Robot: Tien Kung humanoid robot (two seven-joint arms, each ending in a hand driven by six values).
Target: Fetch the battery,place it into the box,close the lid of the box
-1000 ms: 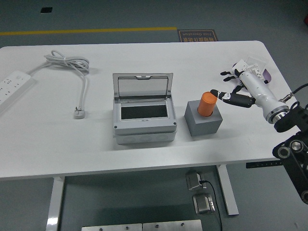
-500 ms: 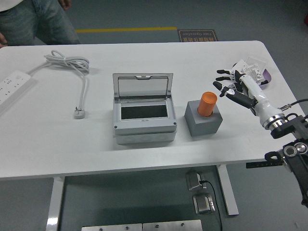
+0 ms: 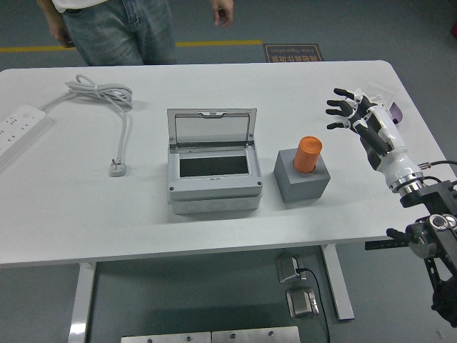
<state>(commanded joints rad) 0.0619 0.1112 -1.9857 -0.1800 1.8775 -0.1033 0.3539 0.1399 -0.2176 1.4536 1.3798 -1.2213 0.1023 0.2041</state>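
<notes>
The orange battery stood up in a grey block, just to the right of the grey box. The box lid was up. The right hand hung near the battery but not touching it, fingers spread wide, holding nothing. To grab well, it likely needed to come in from the side, wrap the fingers around the battery, and lift straight up so the block did not tip. The left arm was not seen. A person at the far side was cut off at the top. Something small behind the hand was hard to make out.
</notes>
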